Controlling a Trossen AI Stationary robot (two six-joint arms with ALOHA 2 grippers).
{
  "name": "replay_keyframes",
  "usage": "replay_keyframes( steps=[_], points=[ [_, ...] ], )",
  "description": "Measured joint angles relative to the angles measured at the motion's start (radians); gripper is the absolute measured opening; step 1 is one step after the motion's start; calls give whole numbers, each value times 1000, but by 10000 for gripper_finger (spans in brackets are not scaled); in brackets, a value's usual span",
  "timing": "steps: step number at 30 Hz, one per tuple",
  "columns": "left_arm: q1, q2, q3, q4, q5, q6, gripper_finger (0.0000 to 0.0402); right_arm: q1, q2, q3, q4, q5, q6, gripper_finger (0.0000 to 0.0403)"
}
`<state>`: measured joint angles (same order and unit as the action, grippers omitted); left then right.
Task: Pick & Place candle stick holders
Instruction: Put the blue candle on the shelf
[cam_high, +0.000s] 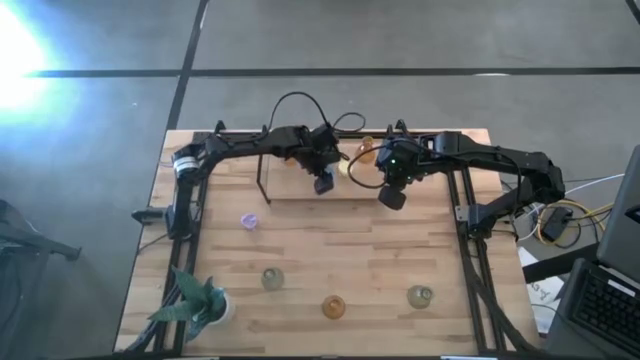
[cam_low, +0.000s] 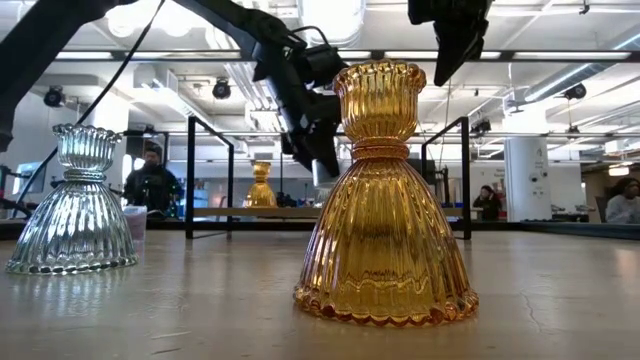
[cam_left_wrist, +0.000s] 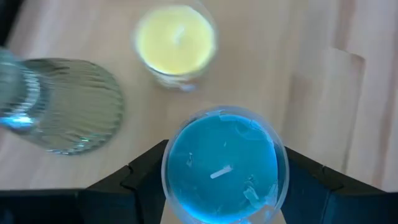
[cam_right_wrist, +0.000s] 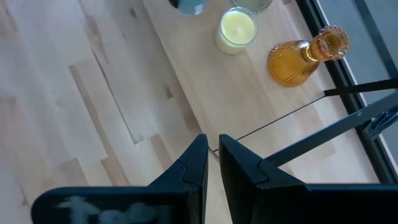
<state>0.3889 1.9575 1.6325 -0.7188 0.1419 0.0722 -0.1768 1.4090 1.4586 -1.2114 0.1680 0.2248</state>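
Gripping a blue holder, the left gripper had its fingers on either side of the round glass, w/ a bit of white wick visible in the blue wax from the left wrist cam. Right next to it sat a yellow holder, and a clear ribbed holder stood just beside on the wooden table. From above, both arms were up at the far end of the table, left gripper near the middle, right gripper just beside it. Right one's jaws were pretty much closed, nothing in them, hanging over bare wood in its wrist cam, fingers nearly touching. Same cam showed an amber necked holder near a black frame rail, apart from the yellow one. Nearer end of the table had 4 more, well apart: a purple holder, a grey-green holder, an amber one and another greenish one, plus a leafy plant in the corner. Low cam had the amber one front & center, a clear ribbed one off to the side, ppl in the room bg.
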Motion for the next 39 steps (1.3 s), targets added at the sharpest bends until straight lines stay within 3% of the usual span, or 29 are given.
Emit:
replay_keyframes(
  steps=[16,39],
  points=[
    [10,0,-2,28,-66,-276,240,0,0,0,14,16,-17,34],
    [17,10,-17,42,-160,-489,240,-1,0,0,13,16,-50,34]
  ],
)
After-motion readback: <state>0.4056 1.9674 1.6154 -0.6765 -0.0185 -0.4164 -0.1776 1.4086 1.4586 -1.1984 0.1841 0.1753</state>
